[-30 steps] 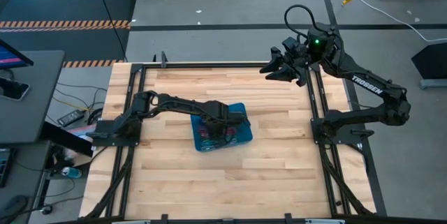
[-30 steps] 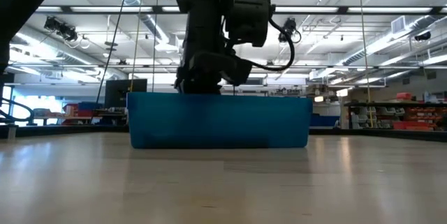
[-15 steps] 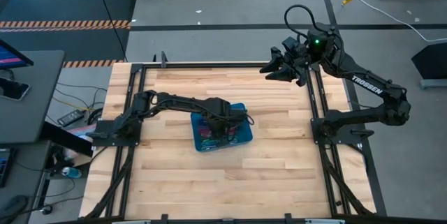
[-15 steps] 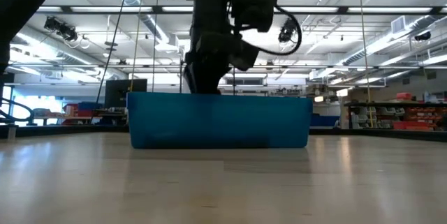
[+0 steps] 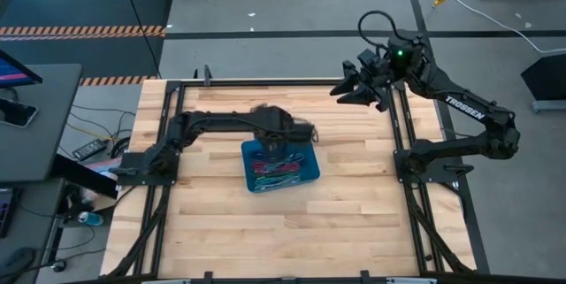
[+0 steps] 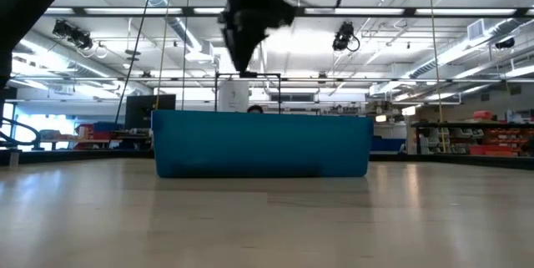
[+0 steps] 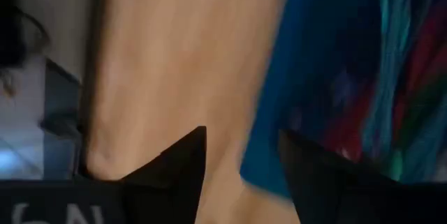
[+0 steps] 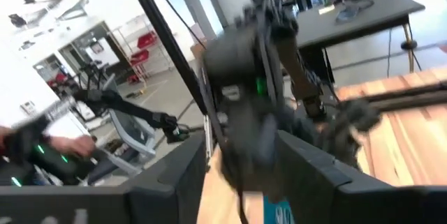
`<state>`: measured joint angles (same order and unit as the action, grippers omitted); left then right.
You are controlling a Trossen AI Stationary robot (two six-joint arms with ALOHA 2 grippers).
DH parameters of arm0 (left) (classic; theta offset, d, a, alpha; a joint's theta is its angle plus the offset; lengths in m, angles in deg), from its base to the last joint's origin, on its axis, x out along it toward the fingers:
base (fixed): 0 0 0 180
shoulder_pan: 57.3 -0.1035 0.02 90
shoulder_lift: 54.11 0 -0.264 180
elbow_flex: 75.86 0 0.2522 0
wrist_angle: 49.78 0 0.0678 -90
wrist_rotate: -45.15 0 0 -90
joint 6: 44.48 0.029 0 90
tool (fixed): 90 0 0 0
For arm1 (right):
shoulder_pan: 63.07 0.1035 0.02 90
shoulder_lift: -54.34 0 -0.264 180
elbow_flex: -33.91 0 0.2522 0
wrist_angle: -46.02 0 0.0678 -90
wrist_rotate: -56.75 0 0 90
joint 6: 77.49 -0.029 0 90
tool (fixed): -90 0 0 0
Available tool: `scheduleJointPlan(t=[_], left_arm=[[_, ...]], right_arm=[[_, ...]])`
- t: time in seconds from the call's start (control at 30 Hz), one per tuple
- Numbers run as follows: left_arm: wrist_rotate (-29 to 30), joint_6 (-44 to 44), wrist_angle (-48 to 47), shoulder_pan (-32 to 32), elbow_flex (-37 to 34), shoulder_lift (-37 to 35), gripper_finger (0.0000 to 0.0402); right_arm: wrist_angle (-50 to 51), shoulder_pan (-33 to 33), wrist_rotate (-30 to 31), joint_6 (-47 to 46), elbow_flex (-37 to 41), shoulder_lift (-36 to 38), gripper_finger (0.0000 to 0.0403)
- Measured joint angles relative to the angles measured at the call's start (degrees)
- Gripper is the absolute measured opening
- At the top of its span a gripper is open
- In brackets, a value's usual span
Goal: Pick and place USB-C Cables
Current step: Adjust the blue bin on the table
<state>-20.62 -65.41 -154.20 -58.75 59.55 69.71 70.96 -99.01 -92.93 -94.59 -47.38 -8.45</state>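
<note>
Blue bin holds USB-C Cables, long axes mostly left-right; left gripper jaws apart, empty.

The high view looked straight down; the low view faced level across the table; both shared the blue rectangular plastic bin.

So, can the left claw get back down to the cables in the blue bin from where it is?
Probably yes: the left claw hangs open above the blue bin's far edge, nothing lies over the cables.
</note>
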Motion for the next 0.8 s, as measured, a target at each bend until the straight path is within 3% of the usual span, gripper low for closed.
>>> scheduleJointPlan(t=[0.17,0.37,0.57,0.67,0.8], left_arm=[[3.91,-4.05,0.73,-0.39,5.28,-6.62,0.0164],[11.78,-10.32,0.55,0.64,7.07,-18.43,0.0152],[20.42,-12.92,0.83,3.06,7.05,-28.51,0.0151],[22.19,-12.95,0.69,4.16,7.06,-31.67,0.0151],[22.49,-12.61,0.6,4.72,7.03,-33.96,0.0151]], right_arm=[[9.5,-0.28,3.58,5.54,0.02,0.0,0.0142],[19.02,0.29,12.35,11.86,0.02,-1.09,0.0135],[19.93,3.49,23.57,14.27,0.02,-5.65,0.0135],[20.49,5.79,29.38,14.7,0.02,-9.55,0.0135],[21.23,7.86,31.8,16.22,0.02,-15.4,0.014]])
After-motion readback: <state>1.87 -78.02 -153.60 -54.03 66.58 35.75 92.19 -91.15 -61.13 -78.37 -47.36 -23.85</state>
